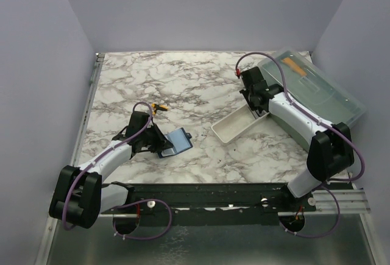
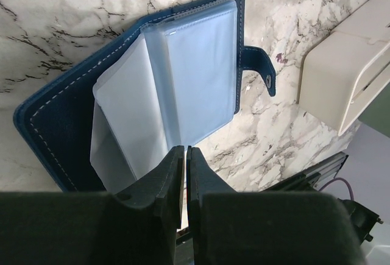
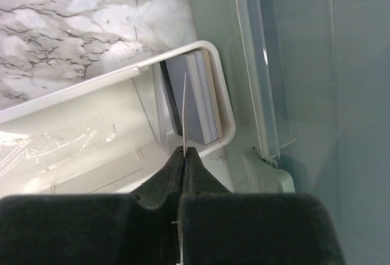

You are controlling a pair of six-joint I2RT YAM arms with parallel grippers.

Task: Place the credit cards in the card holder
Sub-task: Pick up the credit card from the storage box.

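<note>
The card holder [image 1: 175, 143] lies open on the marble table, a navy wallet [image 2: 55, 125] with clear inner sleeves [image 2: 195, 76] fanned up and a snap tab [image 2: 262, 73]. My left gripper [image 1: 160, 145] is shut at the wallet's near edge [image 2: 185, 150]; I see nothing between its jaws. My right gripper [image 1: 260, 112] is shut on a thin pale card [image 3: 184, 103], seen edge-on, held over the end of the white tray [image 3: 122, 73]. A stack of credit cards [image 3: 204, 97], bluish-grey with tan edges, stands on edge against the tray's end wall.
The white tray [image 1: 234, 128] sits mid-right and also shows in the left wrist view [image 2: 341, 82]. A large translucent plastic box [image 1: 317, 88] holding an orange strip [image 1: 294, 66] lies just right of it. A small yellow-and-black object [image 1: 160, 108] lies behind the wallet.
</note>
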